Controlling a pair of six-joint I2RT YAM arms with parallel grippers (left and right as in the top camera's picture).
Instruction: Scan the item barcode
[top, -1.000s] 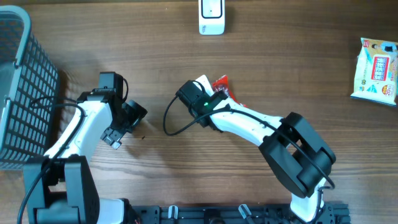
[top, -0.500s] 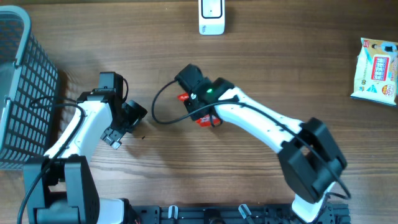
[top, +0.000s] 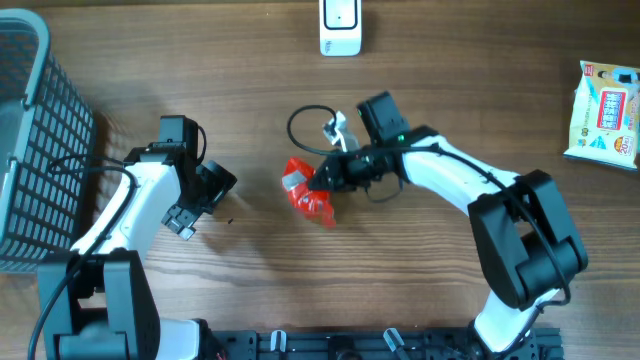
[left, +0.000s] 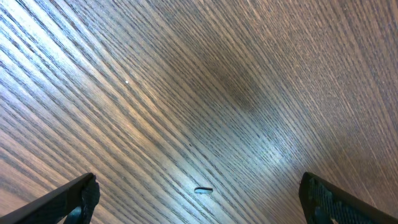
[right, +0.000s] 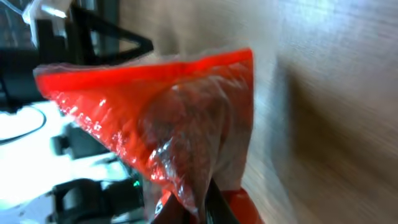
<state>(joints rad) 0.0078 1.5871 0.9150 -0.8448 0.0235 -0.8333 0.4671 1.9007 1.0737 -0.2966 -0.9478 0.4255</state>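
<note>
In your right wrist view the bottom edge is cutting off the right gripper (right: 200, 210), so only its tips are showing, pinching tight on the lower fold of the red pouch (right: 168, 112). The pouch is blurring and filling most of that view, and its crinkled clear film is catching glare, so you cannot read any print on it. From overhead, the pouch is hanging near the table's (top: 450, 90) centre, at 8 o'clock of the right wrist, with its far side hidden under itself. The left gripper (left: 199, 199) is hovering over bare wood with its fingers (left: 74, 199) spread wide and holding nothing, well apart from the pouch at 9 o'clock. The scanner (top: 340, 27) is standing at 12 o'clock, its top cropped by the frame, with open wood lying between it and the pouch. The basket (top: 30, 150) is running off the edge at 9 o'clock, and a pale pack (top: 603, 112) is lying at 2 o'clock, near the rim.
</note>
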